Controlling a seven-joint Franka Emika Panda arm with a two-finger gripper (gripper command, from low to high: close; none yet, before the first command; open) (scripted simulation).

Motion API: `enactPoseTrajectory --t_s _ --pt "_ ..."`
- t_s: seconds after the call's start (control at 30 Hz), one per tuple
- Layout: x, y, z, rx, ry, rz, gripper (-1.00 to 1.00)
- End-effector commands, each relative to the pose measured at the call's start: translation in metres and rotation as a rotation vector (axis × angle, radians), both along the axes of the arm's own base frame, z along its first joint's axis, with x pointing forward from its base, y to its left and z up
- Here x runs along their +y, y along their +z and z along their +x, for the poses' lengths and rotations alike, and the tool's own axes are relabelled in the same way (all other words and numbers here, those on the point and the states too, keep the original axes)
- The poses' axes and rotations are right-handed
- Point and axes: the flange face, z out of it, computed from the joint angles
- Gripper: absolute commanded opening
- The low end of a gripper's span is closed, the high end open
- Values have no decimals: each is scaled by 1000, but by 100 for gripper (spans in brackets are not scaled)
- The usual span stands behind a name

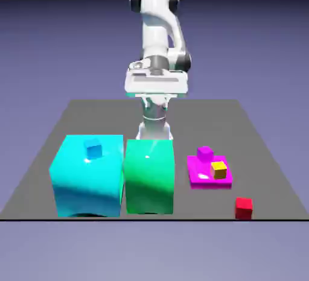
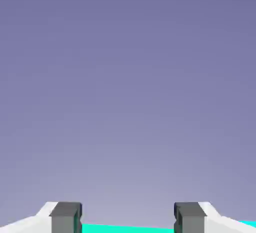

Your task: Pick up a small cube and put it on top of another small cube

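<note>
Cyan block (image 1: 87, 177) is sitting at the exterior view's left on the grey worktop (image 1: 36, 171), carrying a tiny blue cube (image 1: 93, 148); a green block (image 1: 149, 177) is touching its side. Right of them, a magenta plate (image 1: 199, 174) is bearing a tiny yellow cube (image 1: 219, 169). The small red cube (image 1: 244, 207) is lying farthest right, near the front edge. The claw (image 2: 127, 219) is standing spread, pinching nothing.
</note>
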Motion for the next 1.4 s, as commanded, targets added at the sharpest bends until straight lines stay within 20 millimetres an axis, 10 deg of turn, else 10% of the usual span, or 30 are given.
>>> enactPoseTrajectory --t_s 0.0,0.57,0.93,1.0,1.13,1.17,1.2,1.37 --pt "7 -4 9 26 37 -18 0" --pt "174 -125 122 423 716 -326 0" --pt "300 -254 127 650 1196 -519 0" --pt "302 -257 126 654 1206 -523 0" --pt "301 -325 126 654 1206 -523 0" --pt "301 -327 126 654 1206 -523 0" --pt "301 -327 126 654 1206 -523 -100" --pt "302 -259 126 654 1206 -523 -100"
